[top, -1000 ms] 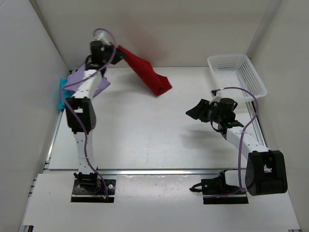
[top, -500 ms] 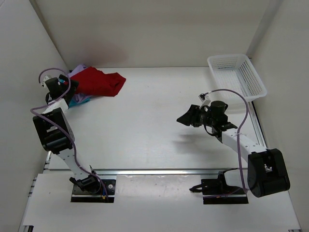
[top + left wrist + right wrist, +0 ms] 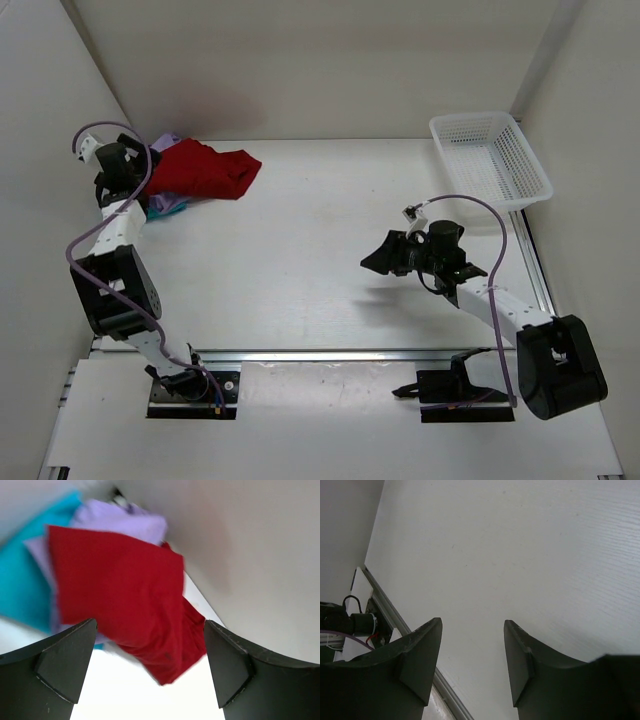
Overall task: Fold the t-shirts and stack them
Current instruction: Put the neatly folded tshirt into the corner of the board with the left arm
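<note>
Far left corner of the white table (image 3: 300, 290) was where all the action was. The left arm (image 3: 108, 232) was reaching up along the left edge with its jaws spread wide and nothing between them, hanging high beside the pile. The three shirts sat there in one heap: the teal cotton t-shirt (image 3: 20, 580) at the bottom, the lavender t-shirt (image 3: 120, 520) on it, and the dark red t-shirt (image 3: 120, 595) on top. So a stack, more or less, but a messy one imo. The red one sat skewed, with a rumpled flap spilling toward the middle of the table.

What I'd worry about: those wide jaws were well above the cloth, but a low swing away could snag the red flap and drag the whole pile apart. The teal one also poked out toward the left edge, so a nudge could slide it off.

Further right, the right arm (image 3: 490, 297) hovered over bare table, well apart from the shirts, jaws apart and gripping nothing. The white plastic mesh basket (image 3: 475, 116) sat in the far right corner, out of the way.
</note>
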Action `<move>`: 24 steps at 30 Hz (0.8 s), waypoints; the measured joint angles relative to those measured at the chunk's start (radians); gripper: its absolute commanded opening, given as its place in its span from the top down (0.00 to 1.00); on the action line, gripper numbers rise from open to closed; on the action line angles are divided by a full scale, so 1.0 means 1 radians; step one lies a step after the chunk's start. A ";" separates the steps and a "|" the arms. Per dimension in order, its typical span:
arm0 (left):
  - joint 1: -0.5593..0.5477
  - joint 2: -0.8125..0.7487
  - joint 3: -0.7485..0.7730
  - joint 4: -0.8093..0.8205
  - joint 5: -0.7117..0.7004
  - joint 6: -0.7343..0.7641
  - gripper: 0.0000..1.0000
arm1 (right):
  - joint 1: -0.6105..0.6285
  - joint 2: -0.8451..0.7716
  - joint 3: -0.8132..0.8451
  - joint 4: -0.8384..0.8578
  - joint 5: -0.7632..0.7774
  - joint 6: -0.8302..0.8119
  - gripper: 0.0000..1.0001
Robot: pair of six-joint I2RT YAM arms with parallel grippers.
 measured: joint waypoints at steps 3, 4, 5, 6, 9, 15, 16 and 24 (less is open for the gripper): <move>0.013 -0.062 -0.051 -0.021 -0.085 0.002 0.01 | 0.010 -0.031 -0.021 -0.006 0.014 0.000 0.34; 0.016 -0.080 -0.072 -0.024 -0.109 0.003 0.01 | 0.013 -0.041 -0.026 -0.014 0.023 0.002 0.09; 0.018 -0.097 -0.100 -0.019 -0.124 0.004 0.02 | 0.017 -0.050 -0.027 -0.028 0.035 0.003 0.01; 0.015 -0.115 -0.132 -0.013 -0.130 0.006 0.02 | 0.023 -0.060 -0.028 -0.039 0.056 -0.004 0.01; -0.039 -0.170 -0.223 -0.006 -0.146 0.026 0.01 | 0.056 -0.087 -0.028 -0.085 0.124 -0.016 0.01; -0.400 -0.216 -0.236 0.000 -0.126 0.105 0.01 | 0.097 -0.118 -0.042 -0.129 0.174 -0.026 0.00; -0.472 -0.216 -0.225 -0.009 -0.106 0.119 0.01 | 0.098 -0.124 -0.047 -0.137 0.181 -0.027 0.01; -0.772 -0.105 -0.261 -0.063 0.207 0.128 0.02 | 0.098 -0.193 -0.072 -0.187 0.184 -0.063 0.01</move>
